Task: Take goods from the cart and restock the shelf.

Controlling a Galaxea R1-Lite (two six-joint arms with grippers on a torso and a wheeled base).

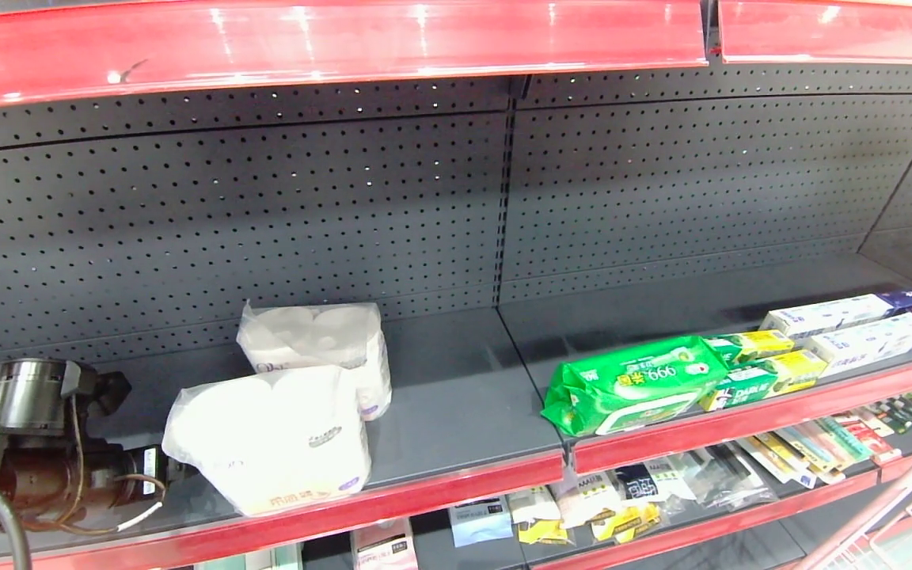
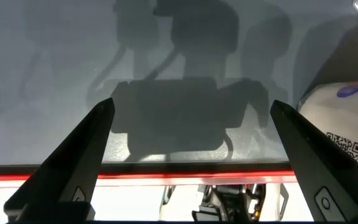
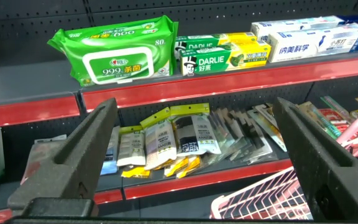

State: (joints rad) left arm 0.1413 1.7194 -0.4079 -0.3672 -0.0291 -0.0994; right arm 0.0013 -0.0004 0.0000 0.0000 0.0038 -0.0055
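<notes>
Shelf [image 1: 456, 396], grey metal, red-edged: two white plastic-wrapped tissue packs [image 1: 274, 439] stocked; much bare.
Left gripper [image 2: 192, 107], right gripper [image 3: 196, 102]: jaws spread, empty.
Remaining: likely more picks from pink wire cart [image 3: 260, 199].

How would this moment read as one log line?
left gripper: open, over shelf beside tissue pack | right gripper: open, empty, facing wipes
</notes>
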